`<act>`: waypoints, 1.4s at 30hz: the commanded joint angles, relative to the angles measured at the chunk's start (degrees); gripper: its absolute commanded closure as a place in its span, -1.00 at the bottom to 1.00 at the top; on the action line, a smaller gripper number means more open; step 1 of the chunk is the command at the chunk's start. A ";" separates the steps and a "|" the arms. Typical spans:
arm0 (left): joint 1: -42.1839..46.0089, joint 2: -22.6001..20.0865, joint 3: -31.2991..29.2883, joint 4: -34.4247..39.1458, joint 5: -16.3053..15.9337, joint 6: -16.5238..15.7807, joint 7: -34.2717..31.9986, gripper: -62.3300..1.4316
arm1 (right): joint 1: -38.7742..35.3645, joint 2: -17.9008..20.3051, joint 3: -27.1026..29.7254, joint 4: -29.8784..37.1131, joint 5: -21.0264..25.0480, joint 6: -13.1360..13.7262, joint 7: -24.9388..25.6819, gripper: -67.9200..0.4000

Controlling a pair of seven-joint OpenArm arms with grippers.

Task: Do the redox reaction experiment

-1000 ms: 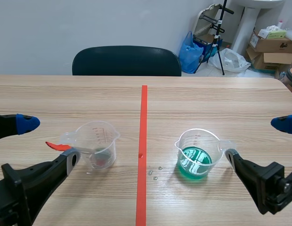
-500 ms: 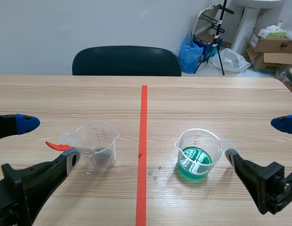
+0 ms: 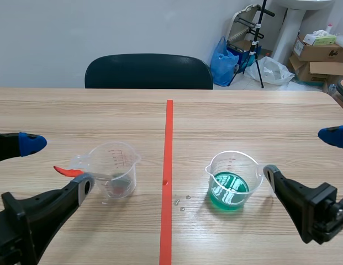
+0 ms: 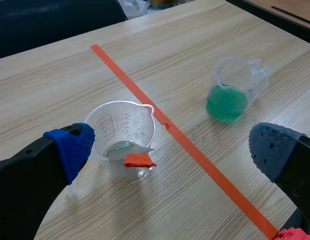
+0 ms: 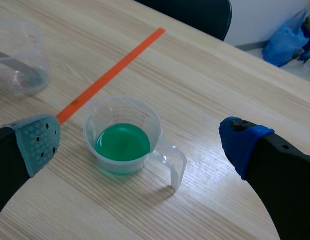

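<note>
- Your right gripper (image 3: 300, 154) is rising slightly by the green-liquid beaker (image 3: 232, 179), fingers spread wide.
- Your left gripper (image 3: 57, 164) is hanging fingers apart around the clear beaker (image 3: 115, 168), both beakers sitting toward the tabletop's (image 3: 243, 118) near edge.

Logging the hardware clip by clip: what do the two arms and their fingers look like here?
The left arm and right arm are black and blocky. The left gripper and right gripper each have two thick black fingers that taper to soft dotted pads, one bright blue and the other grey-green.
</note>
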State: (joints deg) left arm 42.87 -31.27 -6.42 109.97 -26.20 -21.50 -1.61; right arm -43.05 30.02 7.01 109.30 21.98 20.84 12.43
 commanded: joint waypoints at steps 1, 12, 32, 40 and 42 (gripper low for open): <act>0.11 0.26 -0.35 0.33 -0.59 -0.07 -0.72 -1.00 | 0.61 0.61 0.07 0.94 -0.17 0.28 2.21 -1.00; 1.25 0.28 -0.44 0.33 -0.09 1.75 -1.01 -1.00 | 9.07 2.16 -8.66 0.79 -7.78 0.79 3.48 -1.00; 23.17 10.56 -14.47 -3.65 16.65 7.28 -17.40 -1.00 | 32.74 1.29 -42.34 -7.98 -17.11 -0.28 10.62 -1.00; 28.52 15.28 -17.62 -6.62 19.89 7.26 -20.39 -1.00 | 41.07 -4.44 -53.35 -18.69 -25.22 -5.16 18.91 -1.00; 29.70 15.56 -17.62 -6.97 20.31 7.23 -21.53 -1.00 | 42.56 -6.36 -55.39 -21.55 -26.38 -5.44 20.35 -1.00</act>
State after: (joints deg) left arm 72.01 -15.68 -23.99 102.45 -5.37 -14.17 -21.89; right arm -1.15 24.38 -48.77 87.15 -4.84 15.62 31.83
